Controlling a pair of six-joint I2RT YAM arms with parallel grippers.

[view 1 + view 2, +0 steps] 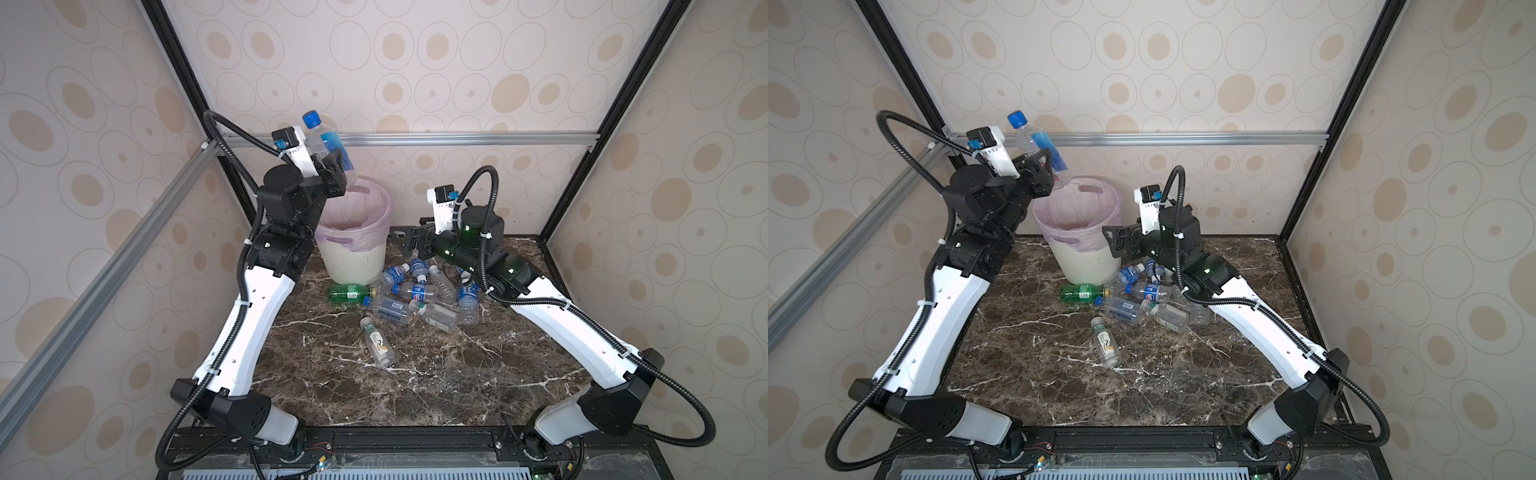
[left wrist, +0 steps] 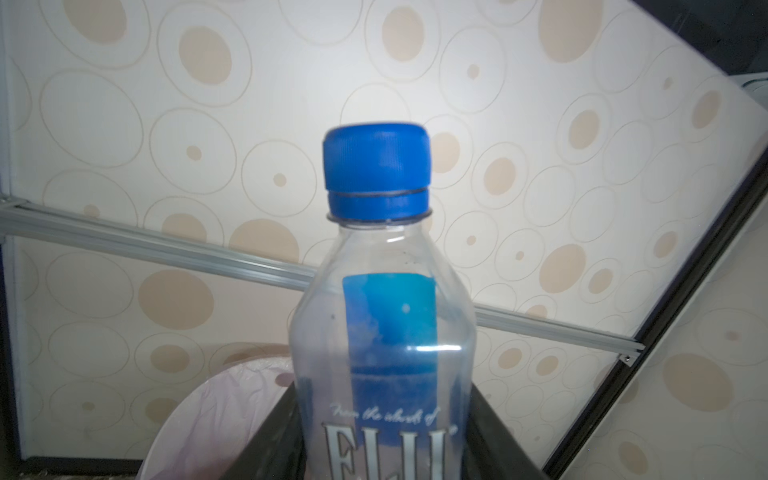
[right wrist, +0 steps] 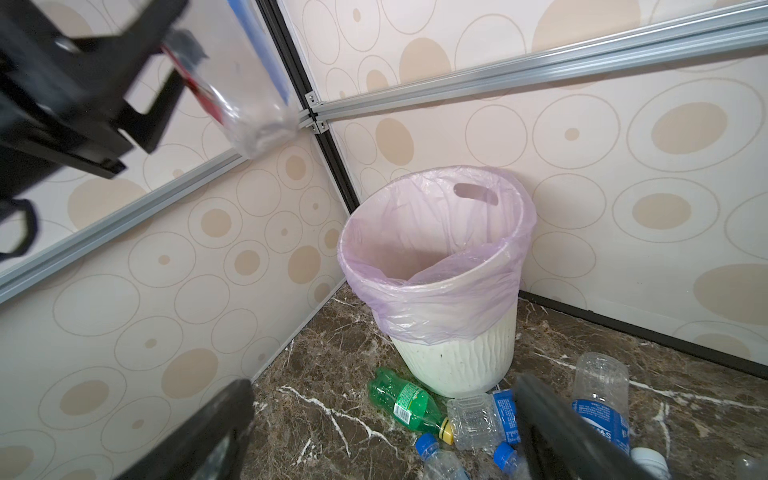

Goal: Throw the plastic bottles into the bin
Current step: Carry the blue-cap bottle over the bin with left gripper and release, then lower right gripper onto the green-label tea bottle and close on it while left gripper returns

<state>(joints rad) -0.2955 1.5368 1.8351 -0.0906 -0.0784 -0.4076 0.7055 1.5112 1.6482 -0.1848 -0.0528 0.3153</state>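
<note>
The Fiji bottle [image 1: 326, 143], cap up, sits in our opening left gripper [image 1: 336, 168] over the bin [image 1: 353, 266] rim, so letting go should drop it in; our right gripper [image 1: 405, 241] hangs spread, empty, above the scattered bottles [image 1: 419, 293].

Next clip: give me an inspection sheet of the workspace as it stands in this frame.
Surface: dark, white-veined marble tabletop.
Job's things: Fiji bottle cap-up above the rim of the pink-lined bin; pile of bottles lying right of the bin; green bottle at its foot; one lone bottle nearer the front.
Clutter: nothing seen.
Grippers: left gripper jaws opening around the Fiji bottle; right gripper jaws open, empty, beside the bin.
Cables: black conduit loops along each arm.
Surroundings: circle-patterned walls, aluminium rail.
</note>
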